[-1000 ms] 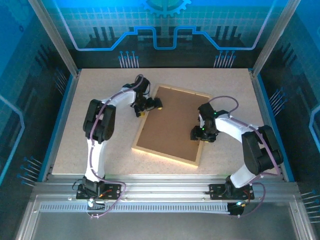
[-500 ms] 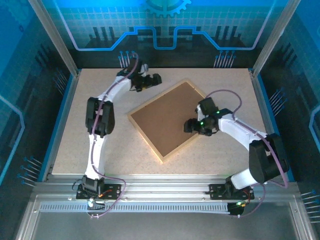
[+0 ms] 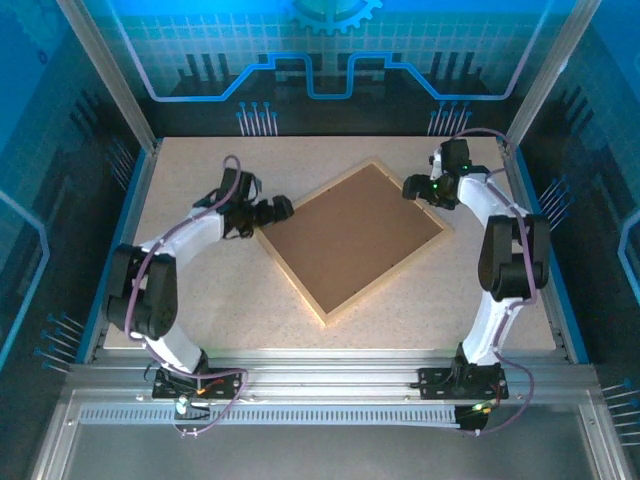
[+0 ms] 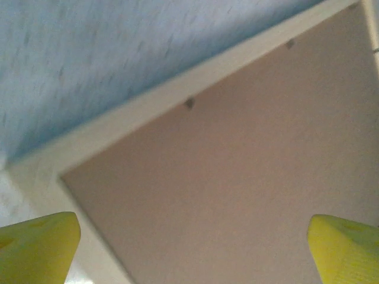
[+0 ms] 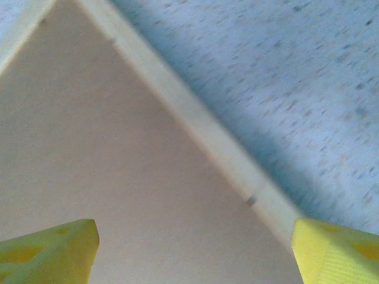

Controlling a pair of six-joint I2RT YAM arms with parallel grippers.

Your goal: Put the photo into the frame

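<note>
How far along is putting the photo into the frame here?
Looks done: the brown backing board sits inside the rails of the frame, back side up; whether the photo lies beneath cannot be told. In hand: nothing; left gripper and right gripper hang open, the left near a corner, the right over the middle of a rail. Left: probably securing the back.

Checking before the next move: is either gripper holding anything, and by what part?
Nothing is held. The left gripper and right gripper both stand open, the left near a corner and the right at the middle of a rail of the frame, which lies back side up.
</note>
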